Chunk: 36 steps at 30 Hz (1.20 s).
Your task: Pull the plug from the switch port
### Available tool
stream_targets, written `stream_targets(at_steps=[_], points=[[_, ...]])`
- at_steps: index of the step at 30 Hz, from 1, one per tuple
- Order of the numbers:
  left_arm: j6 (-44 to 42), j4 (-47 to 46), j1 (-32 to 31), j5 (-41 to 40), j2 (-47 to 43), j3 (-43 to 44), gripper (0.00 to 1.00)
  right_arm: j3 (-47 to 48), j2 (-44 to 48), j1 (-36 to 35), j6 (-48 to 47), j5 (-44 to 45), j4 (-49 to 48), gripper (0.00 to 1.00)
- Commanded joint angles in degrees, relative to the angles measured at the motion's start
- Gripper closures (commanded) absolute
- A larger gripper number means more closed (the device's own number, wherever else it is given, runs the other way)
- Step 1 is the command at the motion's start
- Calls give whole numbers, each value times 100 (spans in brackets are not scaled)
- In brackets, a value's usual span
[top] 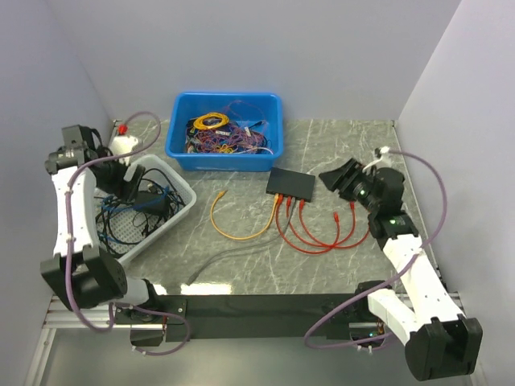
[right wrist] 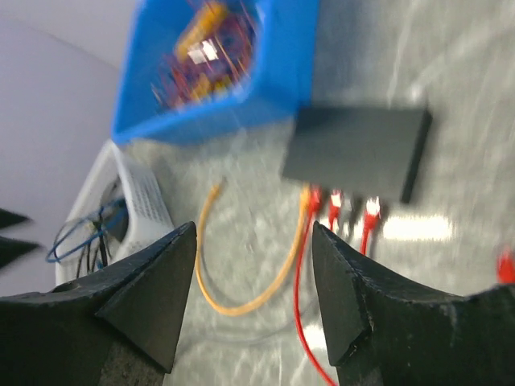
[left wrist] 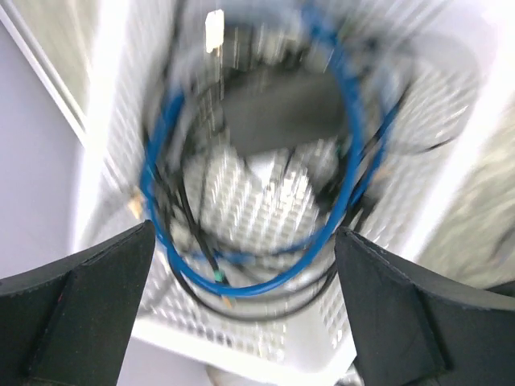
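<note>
One switch (top: 291,185) mid-table by one blue bin (top: 217,159), seen in top and right wrist views. One yellow cable (top: 241,237) and at least two red cables (top: 315,248) plugged in. Both spread, empty: left gripper (left wrist: 243,233) over white basket (top: 179,183), right gripper (right wrist: 253,229) near switch.

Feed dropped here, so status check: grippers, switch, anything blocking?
Left gripper open over white basket. Right gripper open, short of the switch, empty. Plugged in: orange cable, red cables. Path looks clear.

Bright, even light; overhead view sharp, both wrist views heavily motion-blurred.
</note>
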State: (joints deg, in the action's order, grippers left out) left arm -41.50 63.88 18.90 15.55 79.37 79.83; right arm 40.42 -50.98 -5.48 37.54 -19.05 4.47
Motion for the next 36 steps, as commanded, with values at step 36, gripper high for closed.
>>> stream_targets(at_steps=[36], points=[[3051, -3583, -7172, -140, 2670, 288, 18, -1423, -4270, -384, 2222, 226, -4015, 54]])
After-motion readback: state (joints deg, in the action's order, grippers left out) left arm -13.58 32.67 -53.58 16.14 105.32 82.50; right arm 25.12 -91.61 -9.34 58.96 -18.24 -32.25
